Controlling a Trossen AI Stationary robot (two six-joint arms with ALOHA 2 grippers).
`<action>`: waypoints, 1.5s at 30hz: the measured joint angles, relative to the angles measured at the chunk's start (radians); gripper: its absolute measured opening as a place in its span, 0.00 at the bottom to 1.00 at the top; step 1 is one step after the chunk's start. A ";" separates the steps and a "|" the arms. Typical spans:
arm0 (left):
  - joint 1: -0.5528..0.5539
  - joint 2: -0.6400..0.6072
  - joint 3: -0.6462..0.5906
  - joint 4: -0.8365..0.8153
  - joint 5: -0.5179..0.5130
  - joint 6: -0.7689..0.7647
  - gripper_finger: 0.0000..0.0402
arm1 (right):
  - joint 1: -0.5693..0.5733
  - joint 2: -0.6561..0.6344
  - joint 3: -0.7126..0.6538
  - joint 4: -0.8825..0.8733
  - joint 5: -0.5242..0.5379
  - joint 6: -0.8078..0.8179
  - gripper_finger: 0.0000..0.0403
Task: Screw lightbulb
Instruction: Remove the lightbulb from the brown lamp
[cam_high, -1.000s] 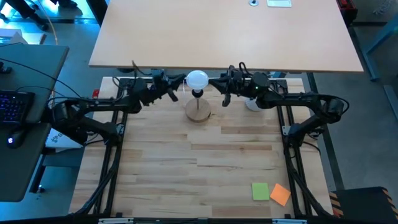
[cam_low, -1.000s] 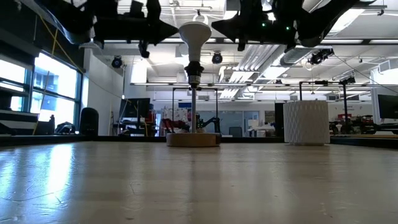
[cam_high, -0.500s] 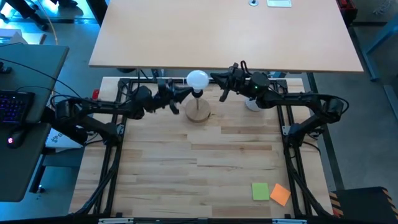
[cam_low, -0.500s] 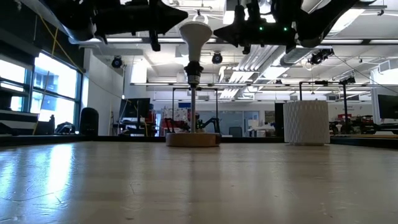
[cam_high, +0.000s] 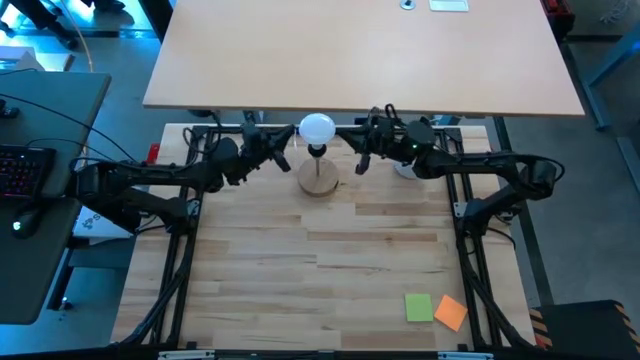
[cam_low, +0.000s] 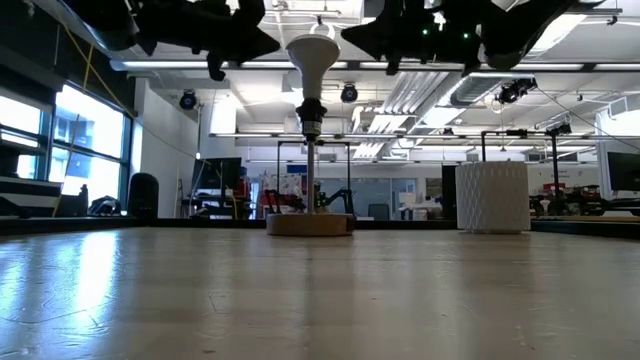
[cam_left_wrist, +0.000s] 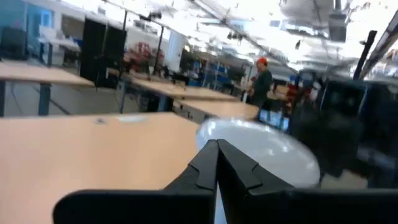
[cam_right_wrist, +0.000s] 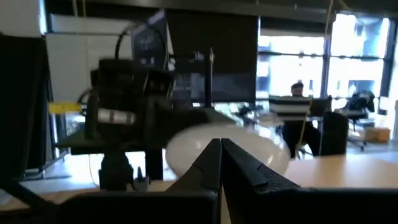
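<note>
Overhead, the lightbulb (cam_high: 317, 128) sits upright on the wooden stand (cam_high: 319, 178) near the tabletop's far edge.
Left gripper (cam_high: 284, 142) and right gripper (cam_high: 352, 135) flank it, fingers pressed together; wide bare tabletop (cam_high: 330, 270) toward the near edge. Low down, both arms reach level toward the globe.

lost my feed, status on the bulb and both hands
Left hand shut, left of lightbulb. Right hand shut, right of it. Lightbulb upright in the stand, not held. Nothing in the way.
</note>
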 joint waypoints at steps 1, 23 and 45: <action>0.008 0.007 0.000 0.017 0.002 0.002 0.00 | 0.005 0.011 0.000 0.000 0.011 0.000 0.00; -0.134 0.060 0.001 0.065 -0.013 -0.002 0.00 | -0.076 0.102 0.000 0.113 0.189 0.071 0.00; 0.038 0.067 0.000 0.084 0.185 -0.069 0.00 | 0.039 0.060 0.002 0.045 0.282 -0.018 0.00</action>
